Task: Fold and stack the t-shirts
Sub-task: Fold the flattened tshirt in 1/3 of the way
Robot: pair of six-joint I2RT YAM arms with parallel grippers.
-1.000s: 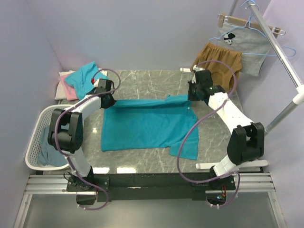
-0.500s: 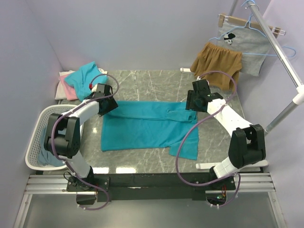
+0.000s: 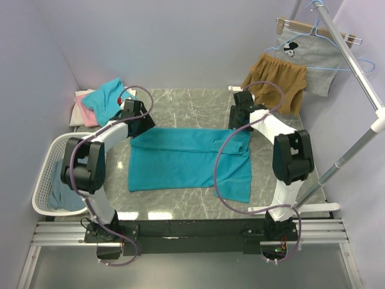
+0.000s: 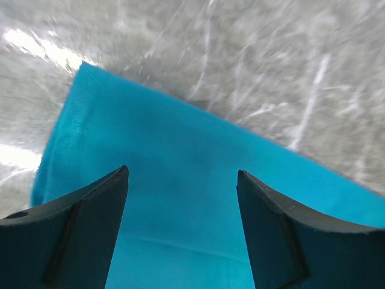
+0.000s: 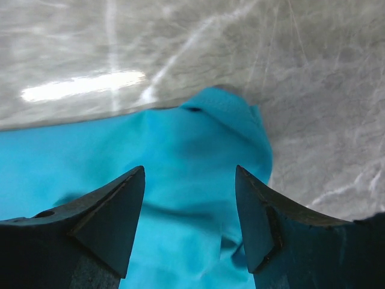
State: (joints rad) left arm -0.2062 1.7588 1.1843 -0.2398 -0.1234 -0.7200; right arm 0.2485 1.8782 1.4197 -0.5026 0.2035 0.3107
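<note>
Left gripper (image 4: 183,174) is wide open and holds nothing; it hovers above the far-left corner of the teal t-shirt (image 3: 180,159), at 10 o'clock of the cloth. Right gripper (image 5: 189,171) is partly open and empty, above the far-right corner at 1 o'clock. The t-shirt lies in the middle of the marble table (image 3: 192,102). 1 pile of teal and pink tees (image 3: 105,93) lies at 10 o'clock.

A tee (image 3: 180,162) is lying flat in the middle of the table (image 3: 180,102). A pile of tees (image 3: 99,99) is sitting at the back left. A basket (image 3: 43,158) is standing beside the left edge, with clothes (image 3: 60,194) lying in it. Behind the back right corner, shorts (image 3: 277,75) are hanging.
</note>
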